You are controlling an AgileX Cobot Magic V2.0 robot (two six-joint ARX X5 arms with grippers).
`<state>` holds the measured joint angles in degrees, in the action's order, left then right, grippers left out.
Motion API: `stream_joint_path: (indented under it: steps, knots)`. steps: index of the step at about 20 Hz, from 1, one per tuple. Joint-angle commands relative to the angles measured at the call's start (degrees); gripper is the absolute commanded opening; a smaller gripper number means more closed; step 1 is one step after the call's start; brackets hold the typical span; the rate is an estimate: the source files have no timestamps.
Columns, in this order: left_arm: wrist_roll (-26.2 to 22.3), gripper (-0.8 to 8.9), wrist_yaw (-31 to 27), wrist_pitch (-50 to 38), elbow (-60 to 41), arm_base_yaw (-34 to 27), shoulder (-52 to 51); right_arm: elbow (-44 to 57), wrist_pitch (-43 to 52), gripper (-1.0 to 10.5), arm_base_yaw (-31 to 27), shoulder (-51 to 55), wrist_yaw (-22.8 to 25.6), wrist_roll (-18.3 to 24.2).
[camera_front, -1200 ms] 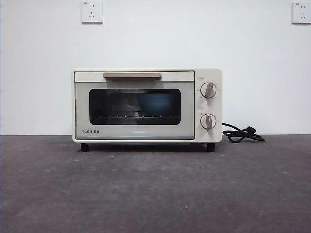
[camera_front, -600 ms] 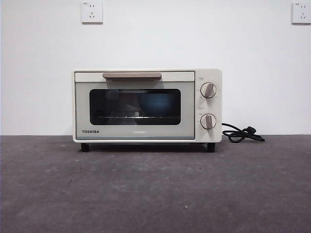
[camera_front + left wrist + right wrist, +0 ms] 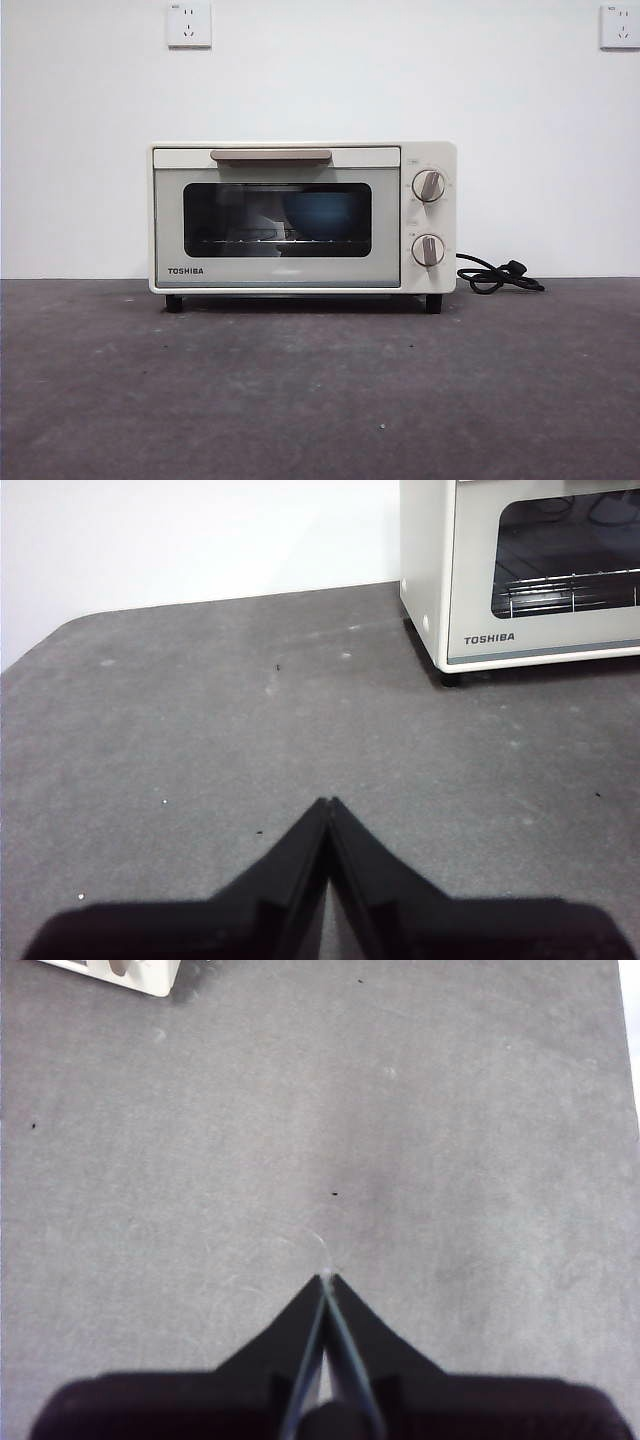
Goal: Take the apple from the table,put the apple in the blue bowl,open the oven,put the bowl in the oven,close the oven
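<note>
Nothing on the table has shifted between the earlier front views and the current one; only the reflections in the dark glass differ slightly. The oven (image 3: 303,218) stands on the table (image 3: 320,390) against the white wall, door shut, beige bar handle (image 3: 271,155) level across the top of the door.

Position of the task items:
- The blue bowl (image 3: 322,214) sits on the wire rack inside the oven, visible through the glass toward the knob side.
- The apple is not visible in any view; judged from the task order, it lies inside the bowl, but the glass is too dark to confirm this.

Tool state:
- The left gripper (image 3: 328,803) hangs over bare table, well apart from the oven — jaws pressed together at the tips, holding nothing.
- The right gripper (image 3: 326,1278) hangs over bare table with only a corner of the oven in view — jaws likewise closed to a point and empty.

Task status, as a judgement: with the bowl enclosed, the door shut and both arms clear of the front view, all steps appear complete — no further contact with the oven seems required
</note>
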<state>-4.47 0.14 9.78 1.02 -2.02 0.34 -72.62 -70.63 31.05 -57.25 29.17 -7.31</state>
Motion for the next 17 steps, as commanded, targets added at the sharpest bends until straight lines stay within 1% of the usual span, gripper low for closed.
stream_joint_path:
  steps: [1, 14, 17]
  knots:
    - [0.24, -0.04, 0.07, -0.39, -0.61, 0.20, -0.13, 0.46, 0.33, 0.0, 0.02, -0.02, 0.24, -0.68]
    - [0.24, -0.04, 0.07, -0.39, -0.59, 0.20, 0.33, 0.46, 0.33, 0.0, -0.11, 1.27, 0.26, -0.68]
    - [0.24, -0.04, 0.07, -0.39, -0.59, 0.20, 0.33, 0.52, 0.35, 0.0, -2.56, 2.36, 0.17, -0.70]
